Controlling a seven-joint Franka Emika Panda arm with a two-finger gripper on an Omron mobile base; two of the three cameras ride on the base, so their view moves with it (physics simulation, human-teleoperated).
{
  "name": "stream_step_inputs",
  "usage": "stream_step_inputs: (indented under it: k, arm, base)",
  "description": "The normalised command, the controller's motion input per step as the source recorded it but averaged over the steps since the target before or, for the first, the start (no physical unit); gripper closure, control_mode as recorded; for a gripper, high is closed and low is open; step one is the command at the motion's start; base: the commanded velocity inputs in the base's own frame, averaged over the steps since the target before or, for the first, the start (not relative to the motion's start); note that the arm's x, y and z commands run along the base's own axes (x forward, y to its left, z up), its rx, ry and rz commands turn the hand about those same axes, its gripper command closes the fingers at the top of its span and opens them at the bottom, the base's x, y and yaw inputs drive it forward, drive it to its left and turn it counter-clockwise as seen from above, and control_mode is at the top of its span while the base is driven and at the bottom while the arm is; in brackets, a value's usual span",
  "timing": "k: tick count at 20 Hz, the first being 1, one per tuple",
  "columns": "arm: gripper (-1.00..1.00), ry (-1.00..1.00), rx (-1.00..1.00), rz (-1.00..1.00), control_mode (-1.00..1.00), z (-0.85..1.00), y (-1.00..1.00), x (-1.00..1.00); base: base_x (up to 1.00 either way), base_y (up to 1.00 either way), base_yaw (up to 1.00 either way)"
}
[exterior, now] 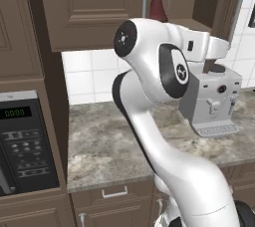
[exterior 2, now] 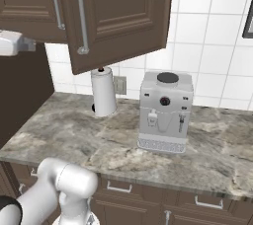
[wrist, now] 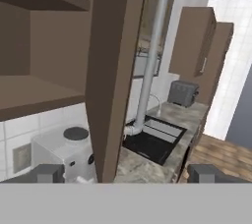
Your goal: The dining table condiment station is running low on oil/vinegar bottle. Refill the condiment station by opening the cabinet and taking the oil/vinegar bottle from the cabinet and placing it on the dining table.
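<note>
We see the end effector (wrist: 126,173) jaws spread wide, gripping nothing, its fingertips (wrist: 48,173) straddling the edge of the open cabinet (exterior 2: 118,17) door beside its silver bar handle (wrist: 150,61). Oil/vinegar bottle (exterior: 158,3) stands inside the cabinet, above the coffee machine (exterior 2: 164,111) on the bench (exterior 2: 74,130).

Dark wood, veined stone, brushed metal

The cabinet (exterior 2: 123,17) is matt dark-brown wood with smooth silver metal bar handles (exterior 2: 81,14); the counter (exterior 2: 74,130) is polished grey-beige marbled stone. The coffee machine (exterior 2: 164,110) looks satin grey metal or plastic — the bottle (exterior: 158,2) glossy dark-red glass, corked — the paper towel roll (exterior 2: 104,98) matt white.
</note>
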Motion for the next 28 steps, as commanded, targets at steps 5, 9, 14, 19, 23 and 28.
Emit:
stream_step_inputs:
  k: [5,9,14,19,23,28]
  arm:
    - [-1.00,0.03,0.00,-0.01,-1.00,-0.09,0.00,0.70]
    - [-1.00,0.04,0.00,0.00,-1.00,-0.02,-0.01,0.61]
    - [-1.00,0.05,0.00,-0.01,-1.00,0.00,-0.14,0.53]
    - [-1.00,0.02,0.00,-0.02,-1.00,0.00,-0.29,0.39]
    - [-1.00,0.00,0.03,-0.03,-1.00,0.00,-0.51,0.07]
    - [-1.00,0.00,0.05,-0.09,-1.00,0.00,-0.67,0.00]
  base:
    - [0.00,0.00,0.00]
    - [0.00,0.00,0.00]
    - [0.00,0.00,0.00]
    - [0.00,0.00,0.00]
    - [0.00,0.00,0.00]
    - [0.00,0.00,0.00]
